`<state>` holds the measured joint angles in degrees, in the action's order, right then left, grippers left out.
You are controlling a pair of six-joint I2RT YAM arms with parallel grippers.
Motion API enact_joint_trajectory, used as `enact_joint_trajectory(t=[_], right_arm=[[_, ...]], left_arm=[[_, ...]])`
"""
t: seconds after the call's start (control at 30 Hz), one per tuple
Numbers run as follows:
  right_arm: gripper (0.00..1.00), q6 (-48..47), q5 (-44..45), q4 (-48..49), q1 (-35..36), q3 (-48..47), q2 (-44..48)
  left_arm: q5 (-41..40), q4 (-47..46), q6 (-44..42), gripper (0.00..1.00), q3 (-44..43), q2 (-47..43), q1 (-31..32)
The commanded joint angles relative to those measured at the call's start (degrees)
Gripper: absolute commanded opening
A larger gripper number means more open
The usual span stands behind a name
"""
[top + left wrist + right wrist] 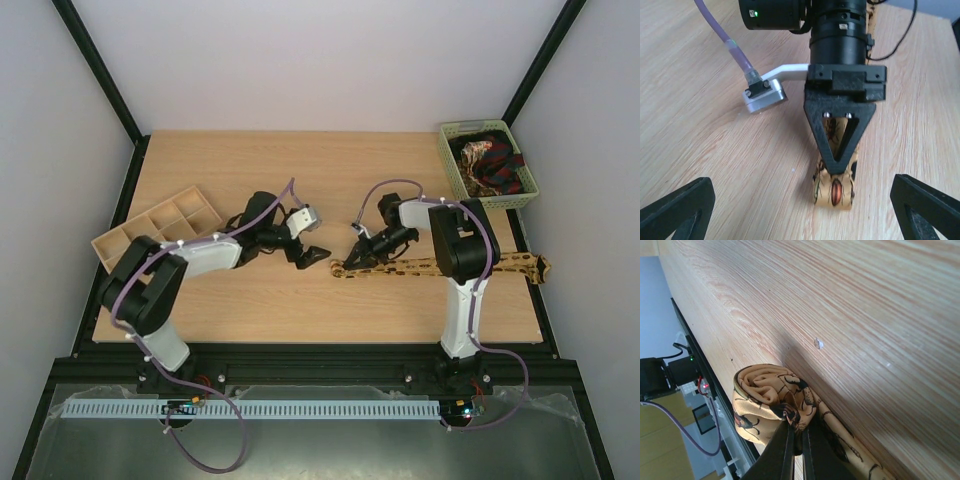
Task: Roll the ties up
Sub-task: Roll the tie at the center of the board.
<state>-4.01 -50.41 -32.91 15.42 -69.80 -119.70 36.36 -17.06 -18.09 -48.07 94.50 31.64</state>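
A tan-yellow tie with dark beetle-like marks (505, 263) lies flat along the table's near right side. Its left end is wound into a small roll (771, 396). My right gripper (797, 440) is shut on that roll, pinching its edge; in the top view the right gripper (357, 257) sits at the tie's left end. My left gripper (312, 256) is open and empty just left of the roll. In the left wrist view its fingers (677, 207) stand wide apart with the roll (835, 189) between and ahead of them. More ties, dark red and black (487, 162), lie in a basket.
The pale green basket (452, 168) stands at the back right corner. A divided wooden tray (160, 228) sits at the left edge beside my left arm. Purple cables loop over both arms. The right wrist camera (764, 94) hangs close to the table.
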Motion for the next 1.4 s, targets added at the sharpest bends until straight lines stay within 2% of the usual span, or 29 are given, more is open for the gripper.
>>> enact_joint_trajectory(t=[0.0,0.1,0.17,0.33,0.53,0.67,0.9,1.07,1.2,1.37], right_arm=[[0.01,-2.9,6.6,-2.4,-0.7,1.8,-2.4],[0.01,-3.4,7.2,-1.5,-0.7,2.6,-2.4],[0.01,-3.6,7.3,-1.2,-0.8,3.1,-2.6],[0.01,-4.5,7.5,-0.5,-0.8,3.5,-2.9],[0.01,-5.2,7.5,-0.5,-0.9,3.4,-3.3],[0.01,-5.7,7.3,-0.9,-0.9,3.8,-3.9],[0.01,-6.0,6.8,-0.4,-0.8,4.5,-4.1],[0.03,-5.6,6.4,-0.4,-0.9,3.5,-4.1],[0.15,-5.8,6.4,-3.0,-0.8,1.6,-3.0],[0.30,-7.2,5.8,-7.6,-1.3,0.8,1.6]], left_arm=[[8.4,-8.0,8.1,0.99,-2.2,6.9,-0.1],[5.9,-22.3,6.9,0.99,4.8,7.9,1.9],[5.2,-25.0,3.7,0.99,5.7,10.0,3.5],[5.0,-33.3,1.7,0.99,7.4,16.5,5.8],[5.5,-35.5,-0.5,0.93,6.3,21.9,6.6],[5.7,-33.6,-2.7,0.84,4.3,24.7,6.7],[5.7,-29.4,-5.7,0.50,1.0,27.0,7.5],[2.0,-22.9,-8.4,0.32,0.8,25.3,7.8],[-1.1,-14.9,-10.4,0.21,1.0,22.5,7.8],[-4.2,-4.5,-14.5,0.17,1.1,19.3,7.8]])
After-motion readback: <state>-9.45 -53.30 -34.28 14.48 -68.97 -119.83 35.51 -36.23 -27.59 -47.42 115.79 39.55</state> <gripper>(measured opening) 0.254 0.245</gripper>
